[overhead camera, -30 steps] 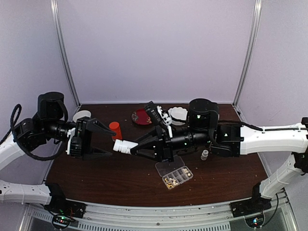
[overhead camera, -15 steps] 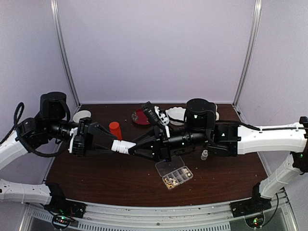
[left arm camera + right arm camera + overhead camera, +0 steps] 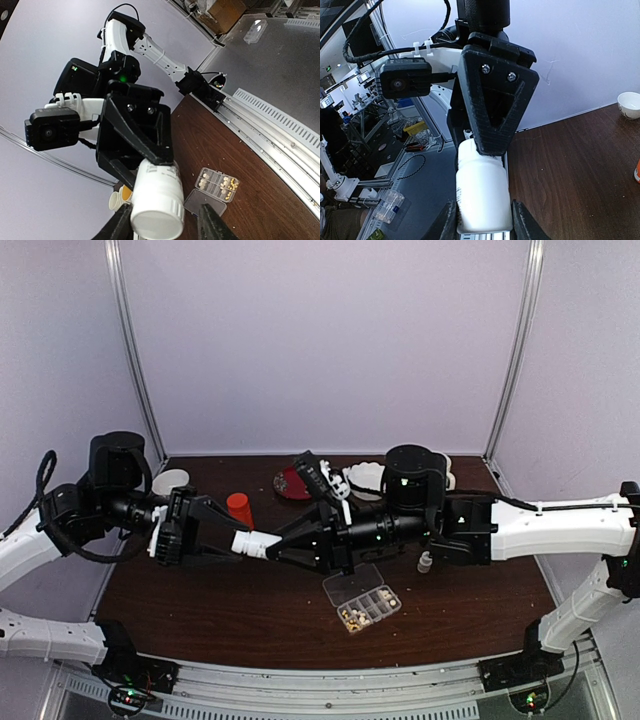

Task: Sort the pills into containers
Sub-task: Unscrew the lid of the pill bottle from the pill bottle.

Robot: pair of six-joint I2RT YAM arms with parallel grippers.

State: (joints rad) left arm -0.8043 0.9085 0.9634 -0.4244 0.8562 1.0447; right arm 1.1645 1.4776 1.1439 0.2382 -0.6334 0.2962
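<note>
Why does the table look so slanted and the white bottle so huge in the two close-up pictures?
Left wrist view: the camera is rolled, so the table slants; the white bottle sits right at the lens and looms large; the pill box looks tiny. Right wrist view: same closeness, bottle bright with little detail. Top view: level and evenly lit.

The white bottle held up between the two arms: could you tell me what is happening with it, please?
The right gripper holds the white bottle by its body above the table. The left gripper has its jaws around the cap, though whether they actually grip it is unclear. The organiser box lies open on the table below, with pills in some compartments.
</note>
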